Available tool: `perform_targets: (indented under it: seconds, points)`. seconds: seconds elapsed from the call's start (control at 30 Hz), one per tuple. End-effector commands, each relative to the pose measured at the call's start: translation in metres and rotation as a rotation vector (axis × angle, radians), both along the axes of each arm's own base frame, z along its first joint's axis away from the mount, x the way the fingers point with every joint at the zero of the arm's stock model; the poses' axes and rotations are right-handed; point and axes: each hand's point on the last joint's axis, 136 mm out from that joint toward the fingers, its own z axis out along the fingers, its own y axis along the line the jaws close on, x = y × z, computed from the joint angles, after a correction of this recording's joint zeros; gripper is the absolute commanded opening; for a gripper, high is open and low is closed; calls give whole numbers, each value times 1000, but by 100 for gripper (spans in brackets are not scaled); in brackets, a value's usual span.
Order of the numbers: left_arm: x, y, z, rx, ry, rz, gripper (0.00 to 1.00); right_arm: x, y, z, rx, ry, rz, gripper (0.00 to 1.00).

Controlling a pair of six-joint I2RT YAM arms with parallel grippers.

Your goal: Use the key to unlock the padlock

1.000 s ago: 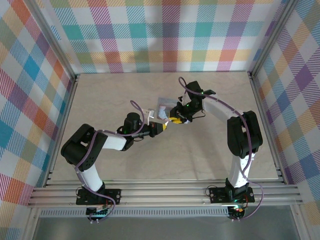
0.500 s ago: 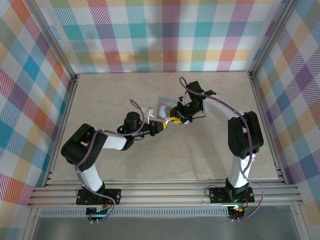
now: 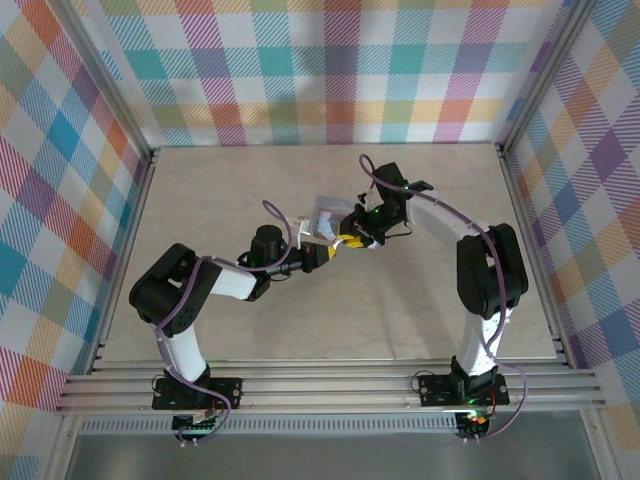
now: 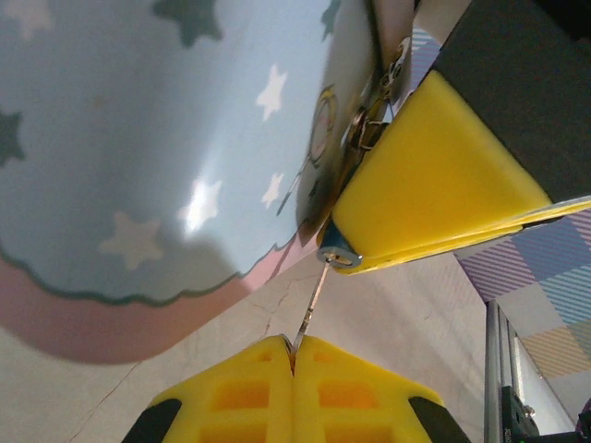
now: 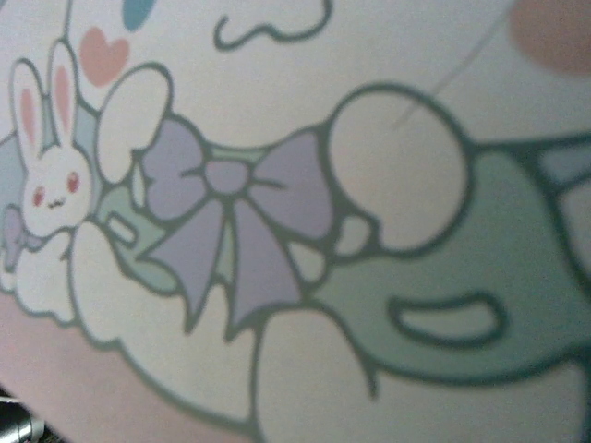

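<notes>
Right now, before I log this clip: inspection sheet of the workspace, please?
Surface: beige table, no damage seen.
Job's things: blue padlock pinched by the right gripper; key tip meets it, insertion unclear.
Clutter: cartoon tin right beside the padlock.
Grippers: left gripper shut on the key; right gripper shut on the padlock.
Cables: purple cables, looped, no snag seen.
Surroundings: plaid walls, metal frame rails.

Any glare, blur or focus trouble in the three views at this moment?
Top external: even light, sharp, no harsh glare. Left wrist: a bright glare spot on the tin, while the key and the padlock read fairly sharp. Right wrist: the lens is too close to the tin's cartoon print, which is soft throughout.
</notes>
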Motion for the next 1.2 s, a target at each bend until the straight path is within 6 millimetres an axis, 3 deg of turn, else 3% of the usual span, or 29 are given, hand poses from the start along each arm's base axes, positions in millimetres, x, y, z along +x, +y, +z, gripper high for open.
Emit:
perform_targets:
  seconds: [0.0,0.67,0.93,1.07,1.17]
  points:
    - [2,-11,18,-42,-50,-24,0,0,2,24,53,-44,5,0]
    - [15,-21,23,-89,-84,83,0,-5,5,16,57,-13,-10,0]
    - [13,-29,28,-152,-49,45,0,-12,6,2,32,-2,-12,0]
    - [7,-25,19,-122,-16,46,0,-13,8,-8,25,7,-28,0]
    - [-1,-21,5,-105,31,43,0,-13,11,-13,13,-5,-44,9]
